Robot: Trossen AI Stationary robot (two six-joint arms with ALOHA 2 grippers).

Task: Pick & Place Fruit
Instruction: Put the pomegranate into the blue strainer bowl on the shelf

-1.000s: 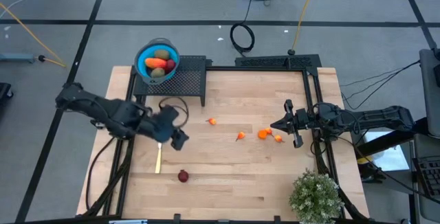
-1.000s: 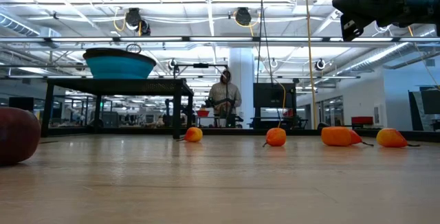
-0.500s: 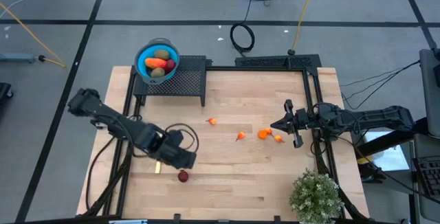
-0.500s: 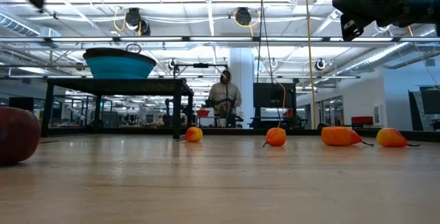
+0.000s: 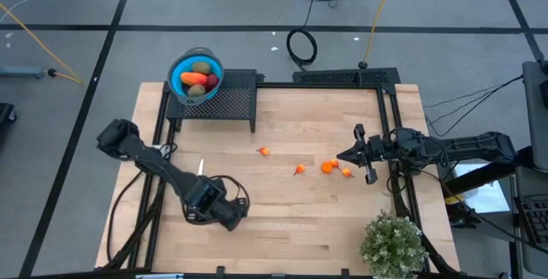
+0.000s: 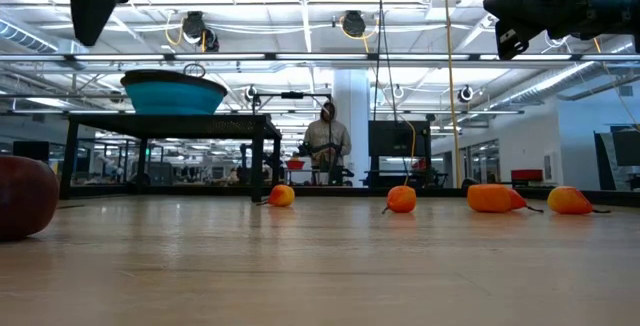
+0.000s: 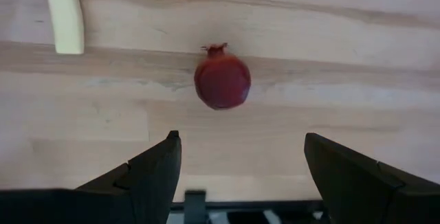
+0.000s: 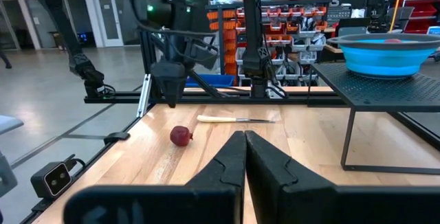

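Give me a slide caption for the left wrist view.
Open left hand poised above a dark red round fruit on the wooden table, pale knife nearby.

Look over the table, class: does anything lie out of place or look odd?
Mildly. Five small orange fruits lie scattered on the wooden table, and one dark red fruit sits alone beside the knife, while other fruit already fills the blue bowl. Nothing looks damaged.

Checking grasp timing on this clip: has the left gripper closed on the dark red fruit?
No. In the left wrist view the left gripper is open, and the dark red fruit lies free on the table ahead of it.
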